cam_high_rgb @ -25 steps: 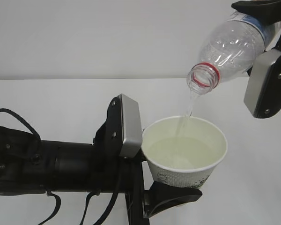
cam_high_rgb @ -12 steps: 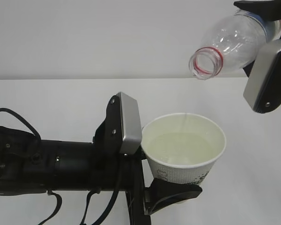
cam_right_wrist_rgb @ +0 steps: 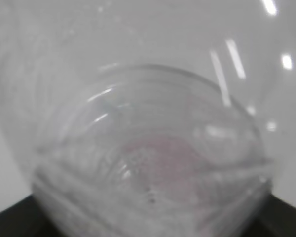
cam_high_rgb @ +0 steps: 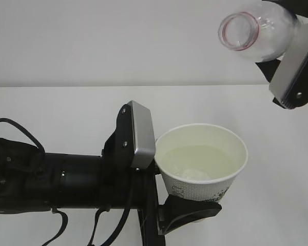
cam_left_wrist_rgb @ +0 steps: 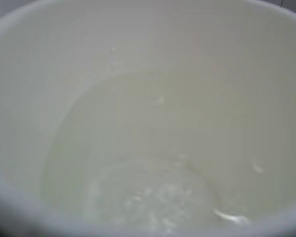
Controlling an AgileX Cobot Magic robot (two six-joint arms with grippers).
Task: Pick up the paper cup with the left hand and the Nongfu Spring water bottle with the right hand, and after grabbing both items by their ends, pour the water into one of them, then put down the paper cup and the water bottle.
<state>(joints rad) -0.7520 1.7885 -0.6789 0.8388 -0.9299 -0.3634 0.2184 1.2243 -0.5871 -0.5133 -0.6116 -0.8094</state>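
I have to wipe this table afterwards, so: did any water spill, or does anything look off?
No spill shows. The water sits inside the upright paper cup held by the left gripper; the table looks dry. The Nongfu Spring water bottle, in the right gripper, isn't dripping.

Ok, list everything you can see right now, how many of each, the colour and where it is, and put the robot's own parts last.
paper cup: one, white with grey-green print, low in the middle, upright, held off the table
water: one pool, clear, inside the cup; no stream falling
water bottle: one, clear plastic with a red neck ring and no cap, top right, above the cup, open mouth turned toward the exterior camera
table: one, white, under everything
wall: one, pale grey, behind the table
cables: a few, black, along the left arm
left gripper: one, black with a grey plate, closed on the cup's lower part
right gripper: one, black with a grey plate, top right, holding the bottle
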